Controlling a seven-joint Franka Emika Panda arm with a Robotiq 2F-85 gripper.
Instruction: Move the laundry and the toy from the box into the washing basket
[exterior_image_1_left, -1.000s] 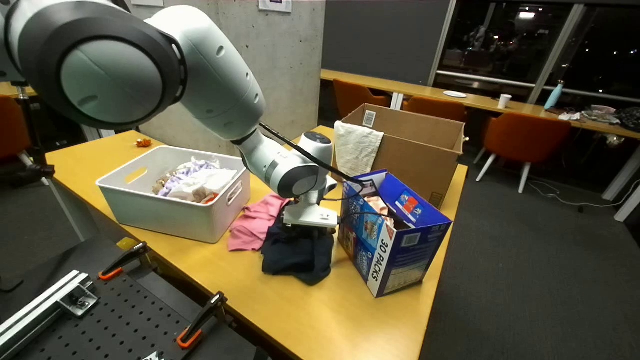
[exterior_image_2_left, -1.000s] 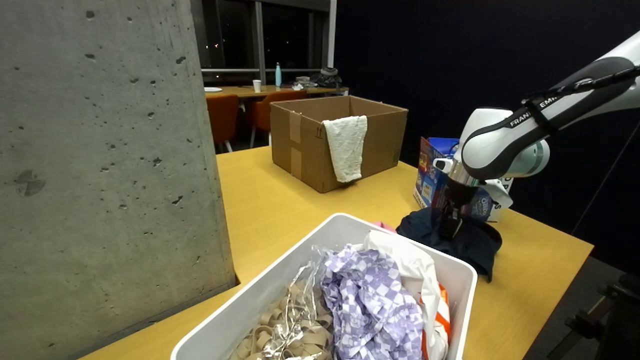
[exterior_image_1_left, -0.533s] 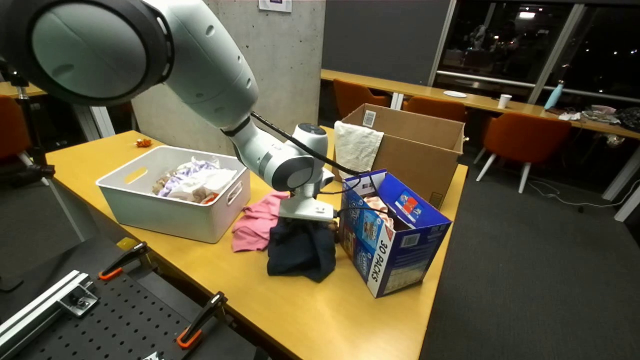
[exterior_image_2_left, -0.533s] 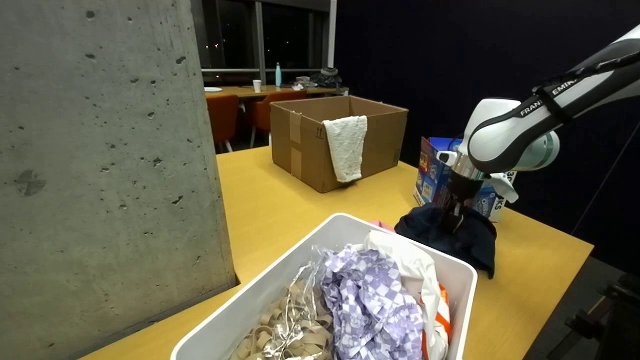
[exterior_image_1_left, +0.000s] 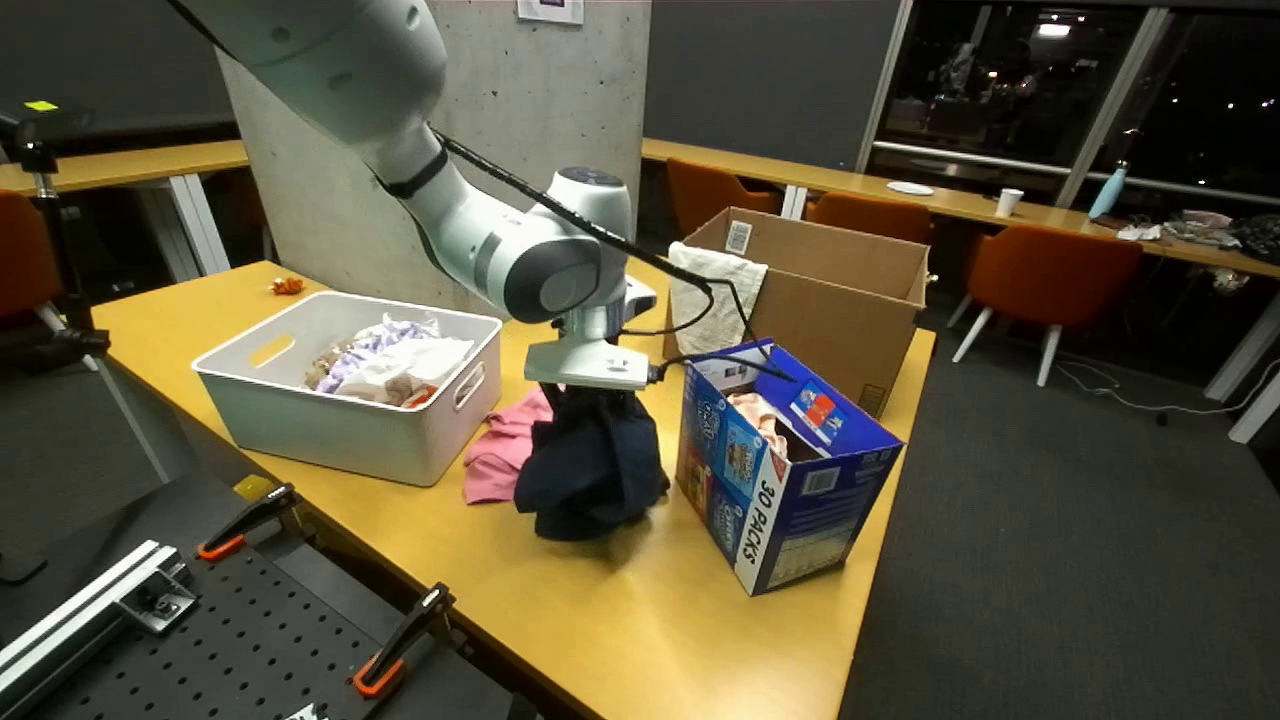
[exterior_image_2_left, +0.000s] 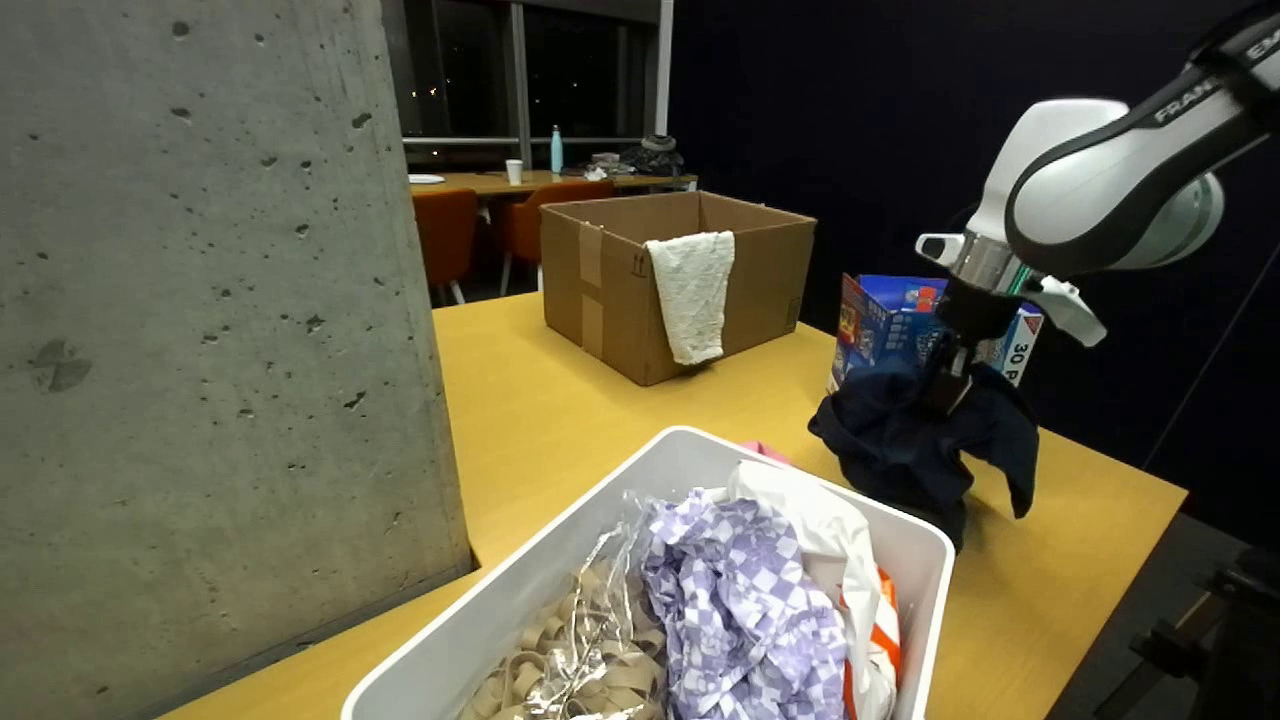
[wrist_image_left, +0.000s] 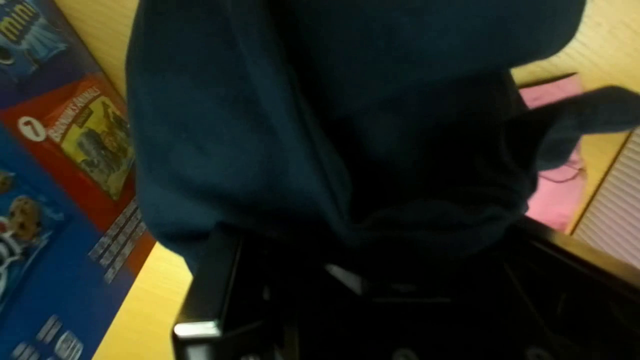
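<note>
A navy cloth (exterior_image_1_left: 590, 470) hangs bunched from my gripper (exterior_image_2_left: 948, 382), its lower part near the table; it also shows in the wrist view (wrist_image_left: 240, 125). The gripper is shut on the cloth, which hides most of the fingertips. A pink cloth (exterior_image_1_left: 500, 455) lies on the table between the navy cloth and the pale grey plastic basket (exterior_image_1_left: 330, 430). The basket holds a purple checked cloth (exterior_image_2_left: 740, 600), a white and orange item and tan strips. A blue snack box (exterior_image_1_left: 830, 520) stands beside the gripper with a peach cloth (exterior_image_1_left: 755, 410) inside. I cannot single out a toy.
A brown cardboard box (exterior_image_1_left: 830, 320) stands behind the blue box, with a white towel (exterior_image_2_left: 692, 300) draped over its rim. A small orange object (exterior_image_1_left: 287, 286) lies at the table's far corner. A concrete pillar (exterior_image_2_left: 230, 300) stands beside the table. Clamps (exterior_image_1_left: 405, 640) sit on the black board.
My gripper has risen, shifting slightly toward the basket in an exterior view. The navy cloth has come up with it, from lying spread on the table to hanging. The pink cloth shifted slightly.
</note>
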